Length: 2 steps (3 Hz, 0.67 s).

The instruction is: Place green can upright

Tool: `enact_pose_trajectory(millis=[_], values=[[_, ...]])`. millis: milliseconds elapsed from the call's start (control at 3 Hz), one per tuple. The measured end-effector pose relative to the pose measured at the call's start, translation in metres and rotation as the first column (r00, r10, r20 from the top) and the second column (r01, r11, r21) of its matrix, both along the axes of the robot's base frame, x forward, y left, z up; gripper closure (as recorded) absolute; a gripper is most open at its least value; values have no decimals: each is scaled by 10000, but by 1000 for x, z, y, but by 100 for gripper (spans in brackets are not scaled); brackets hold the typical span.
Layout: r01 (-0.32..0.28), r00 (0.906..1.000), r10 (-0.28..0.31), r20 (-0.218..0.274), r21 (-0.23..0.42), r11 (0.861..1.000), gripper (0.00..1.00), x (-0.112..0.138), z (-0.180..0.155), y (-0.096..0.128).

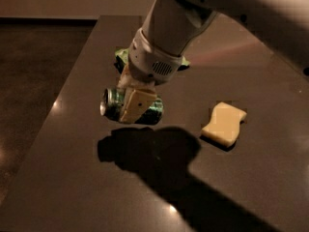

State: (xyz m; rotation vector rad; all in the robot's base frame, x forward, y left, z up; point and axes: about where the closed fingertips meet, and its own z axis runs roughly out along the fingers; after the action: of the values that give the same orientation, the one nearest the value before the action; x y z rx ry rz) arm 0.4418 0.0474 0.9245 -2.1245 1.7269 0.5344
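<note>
The green can (113, 105) is a small dark green drink can with a silver rim. It hangs on its side above the dark table (72, 178), its top facing left. My gripper (134, 105) comes down from the white arm at the upper right and is shut on the can, with one cream finger (136, 104) across its front. The can is clear of the table surface, and its shadow falls below and to the right.
A pale yellow sponge (223, 123) lies on the table to the right of the can. A light green crinkled bag (121, 57) sits behind the gripper, mostly hidden by the arm. The table's left edge runs close to the can, with dark floor beyond.
</note>
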Motion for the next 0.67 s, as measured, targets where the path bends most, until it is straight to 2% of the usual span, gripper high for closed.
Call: enact_pose_trajectory(millis=[333, 667], values=[[-17, 9992, 94, -386, 1949, 9808, 100, 2, 12, -5], [465, 9979, -243, -598, 4035, 9138, 100, 3, 29, -2]])
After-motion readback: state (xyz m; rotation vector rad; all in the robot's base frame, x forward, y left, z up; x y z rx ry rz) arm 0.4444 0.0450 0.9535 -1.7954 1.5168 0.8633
